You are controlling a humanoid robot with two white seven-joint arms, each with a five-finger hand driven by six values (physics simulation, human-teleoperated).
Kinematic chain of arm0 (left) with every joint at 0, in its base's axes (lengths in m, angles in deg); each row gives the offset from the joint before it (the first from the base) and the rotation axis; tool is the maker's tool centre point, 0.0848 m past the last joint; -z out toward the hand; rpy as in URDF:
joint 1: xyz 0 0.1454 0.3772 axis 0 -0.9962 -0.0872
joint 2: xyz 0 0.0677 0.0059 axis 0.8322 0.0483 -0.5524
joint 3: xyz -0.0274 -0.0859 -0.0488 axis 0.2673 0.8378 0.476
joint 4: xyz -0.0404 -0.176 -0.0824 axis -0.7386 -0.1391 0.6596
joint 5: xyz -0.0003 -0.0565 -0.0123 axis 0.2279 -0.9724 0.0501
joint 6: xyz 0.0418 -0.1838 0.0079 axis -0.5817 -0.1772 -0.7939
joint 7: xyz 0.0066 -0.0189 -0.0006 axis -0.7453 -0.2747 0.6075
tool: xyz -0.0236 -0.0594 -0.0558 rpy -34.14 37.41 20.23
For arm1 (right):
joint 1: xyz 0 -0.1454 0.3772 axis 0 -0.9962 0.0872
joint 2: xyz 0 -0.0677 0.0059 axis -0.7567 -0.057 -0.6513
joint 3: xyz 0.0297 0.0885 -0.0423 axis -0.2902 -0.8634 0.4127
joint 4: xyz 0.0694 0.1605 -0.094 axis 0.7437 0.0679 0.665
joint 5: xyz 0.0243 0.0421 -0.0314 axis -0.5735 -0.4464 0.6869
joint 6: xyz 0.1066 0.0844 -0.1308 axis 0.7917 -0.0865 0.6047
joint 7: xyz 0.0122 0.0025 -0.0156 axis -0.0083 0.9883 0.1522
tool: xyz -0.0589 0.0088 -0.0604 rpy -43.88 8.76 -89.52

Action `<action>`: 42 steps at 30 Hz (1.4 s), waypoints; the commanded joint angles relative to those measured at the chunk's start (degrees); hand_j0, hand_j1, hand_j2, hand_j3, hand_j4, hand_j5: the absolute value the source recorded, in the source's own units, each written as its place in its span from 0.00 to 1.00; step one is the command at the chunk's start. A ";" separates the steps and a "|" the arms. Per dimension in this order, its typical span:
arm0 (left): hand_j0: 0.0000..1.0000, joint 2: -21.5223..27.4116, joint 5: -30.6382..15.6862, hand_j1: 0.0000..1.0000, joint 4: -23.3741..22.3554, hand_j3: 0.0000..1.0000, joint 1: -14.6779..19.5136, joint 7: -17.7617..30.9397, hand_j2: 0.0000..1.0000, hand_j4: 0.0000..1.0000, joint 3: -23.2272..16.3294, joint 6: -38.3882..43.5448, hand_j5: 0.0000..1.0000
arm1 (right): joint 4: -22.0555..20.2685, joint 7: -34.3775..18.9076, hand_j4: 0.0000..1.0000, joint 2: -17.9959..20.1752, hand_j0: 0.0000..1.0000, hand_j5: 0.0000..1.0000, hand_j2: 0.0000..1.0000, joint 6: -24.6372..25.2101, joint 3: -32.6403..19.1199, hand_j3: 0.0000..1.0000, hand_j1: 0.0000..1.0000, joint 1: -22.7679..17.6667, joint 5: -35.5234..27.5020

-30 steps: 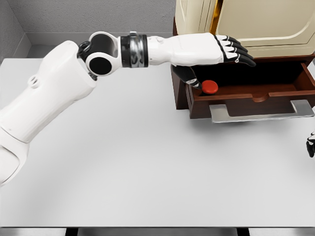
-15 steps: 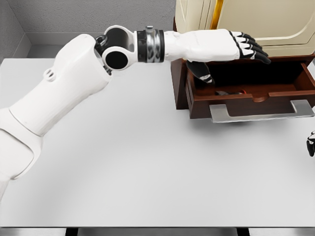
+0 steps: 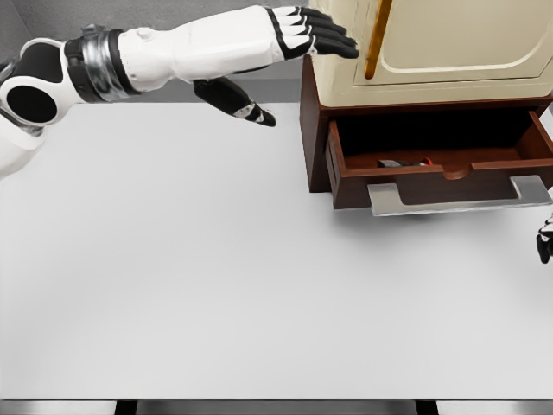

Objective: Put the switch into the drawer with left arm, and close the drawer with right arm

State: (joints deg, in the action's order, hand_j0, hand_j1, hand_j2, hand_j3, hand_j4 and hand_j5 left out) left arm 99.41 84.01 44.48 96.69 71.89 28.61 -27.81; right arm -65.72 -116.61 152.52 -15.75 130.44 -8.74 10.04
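1 left hand point(image 3: 259, 47), fingers spread empty, hangs over the white table point(image 3: 216, 285).

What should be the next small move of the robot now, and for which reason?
Probably the right hand, which shows only at the right edge, should move toward the drawer's metal handle to push it in. The switch already lies inside the open drawer, and the left hand is open, holding nothing, left of the cabinet.
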 commanded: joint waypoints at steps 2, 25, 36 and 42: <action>1.00 9.49 -2.29 1.00 1.78 1.00 -0.70 -1.68 1.00 1.00 2.31 0.15 1.00 | 0.01 0.00 0.48 -0.28 0.48 0.48 0.48 0.13 -0.03 0.48 0.48 0.00 -0.32; 1.00 14.33 1.14 1.00 1.96 1.00 -13.62 -0.98 1.00 1.00 2.39 0.15 1.00 | 4.06 0.00 0.49 -4.14 0.49 0.49 0.49 0.13 -0.12 0.49 0.49 2.11 -0.41; 1.00 14.33 1.22 1.00 1.87 1.00 -13.54 -0.98 1.00 1.00 2.39 0.15 1.00 | 4.93 0.00 0.50 -6.34 0.50 0.50 0.50 0.13 -0.12 0.50 0.50 3.42 -0.49; 1.00 14.24 1.22 1.00 1.78 1.00 -13.54 -0.98 1.00 1.00 2.39 0.15 1.00 | 6.34 0.00 0.52 -7.13 0.52 0.52 0.52 0.13 -0.12 0.52 0.52 4.30 -0.49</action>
State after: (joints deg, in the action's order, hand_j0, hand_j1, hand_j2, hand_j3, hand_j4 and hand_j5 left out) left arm 113.63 85.64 46.28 83.16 70.95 30.95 -27.76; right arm -59.96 -116.65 145.73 -15.75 130.36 -4.43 9.84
